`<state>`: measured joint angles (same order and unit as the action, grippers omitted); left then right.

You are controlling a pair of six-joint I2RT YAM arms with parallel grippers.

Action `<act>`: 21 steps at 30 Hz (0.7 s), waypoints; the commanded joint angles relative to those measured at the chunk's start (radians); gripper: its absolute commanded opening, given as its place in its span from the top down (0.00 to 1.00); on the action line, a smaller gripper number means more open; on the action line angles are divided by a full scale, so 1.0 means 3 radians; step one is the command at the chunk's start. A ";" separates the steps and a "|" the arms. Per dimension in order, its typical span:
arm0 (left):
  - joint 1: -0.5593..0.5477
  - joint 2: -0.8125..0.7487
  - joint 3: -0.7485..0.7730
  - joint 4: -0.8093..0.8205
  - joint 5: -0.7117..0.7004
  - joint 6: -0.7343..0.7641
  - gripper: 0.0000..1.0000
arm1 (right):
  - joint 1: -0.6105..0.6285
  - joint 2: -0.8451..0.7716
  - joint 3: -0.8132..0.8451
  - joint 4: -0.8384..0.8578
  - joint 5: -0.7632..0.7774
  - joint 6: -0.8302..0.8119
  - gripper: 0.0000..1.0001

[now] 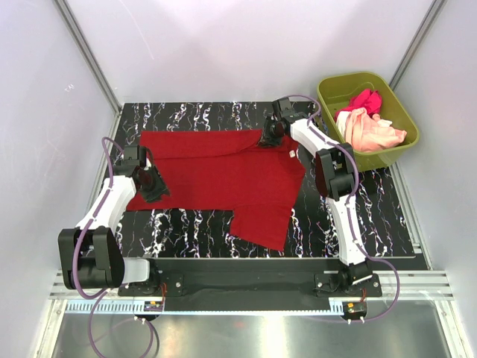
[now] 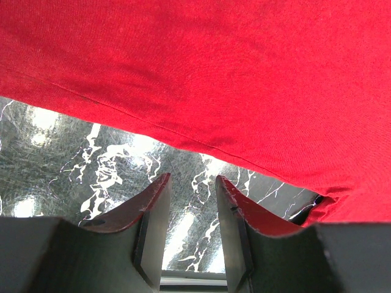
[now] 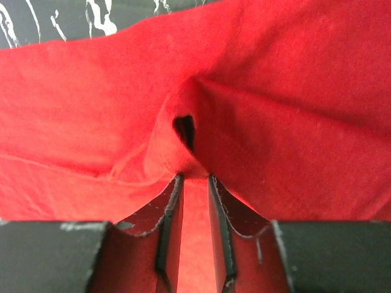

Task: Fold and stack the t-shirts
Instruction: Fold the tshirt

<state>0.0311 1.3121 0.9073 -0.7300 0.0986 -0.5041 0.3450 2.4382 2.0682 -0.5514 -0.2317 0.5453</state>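
The left gripper [image 2: 192, 198] is resting with its fingers apart and holding nothing over the glossy black, white-veined table [image 1: 194, 224], just short of the stitched hem of the deep red t-shirt [image 1: 223, 175]. That soft matte knit is lying spread flat mid-table. A small white patch [image 1: 291, 154] on it is too small to read. The right gripper [image 3: 194, 183] is slightly open at a raised fold at the shirt's far edge. The magenta-pink t-shirt [image 1: 364, 101] and pale peach t-shirt [image 1: 373, 133] are lying crumpled in the olive-green plastic tub [image 1: 399, 104].
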 commanded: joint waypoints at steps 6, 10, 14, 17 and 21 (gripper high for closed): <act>-0.0007 0.0029 0.0054 0.0102 0.0060 0.0070 0.60 | -0.0076 0.0105 0.0188 0.0125 -0.0214 0.0161 0.62; -0.0012 0.0039 0.0044 0.0102 0.0065 0.0070 0.60 | -0.0076 0.0161 0.0213 0.0197 -0.0337 0.0258 0.60; -0.0006 0.0034 0.0043 0.0107 0.0065 0.0075 0.60 | -0.0087 0.0177 0.0224 0.0314 -0.0536 0.0381 0.68; -0.0007 0.0034 0.0038 0.0112 0.0065 0.0075 0.60 | -0.0087 0.0126 0.0188 0.0422 -0.0598 0.0483 0.74; -0.0007 0.0039 0.0038 0.0122 0.0070 0.0075 0.60 | -0.0092 0.0014 0.0249 0.0168 -0.0552 0.0570 0.98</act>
<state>0.0311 1.3197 0.9073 -0.7296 0.1001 -0.4965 0.3233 2.4866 2.0914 -0.4770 -0.3737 0.6750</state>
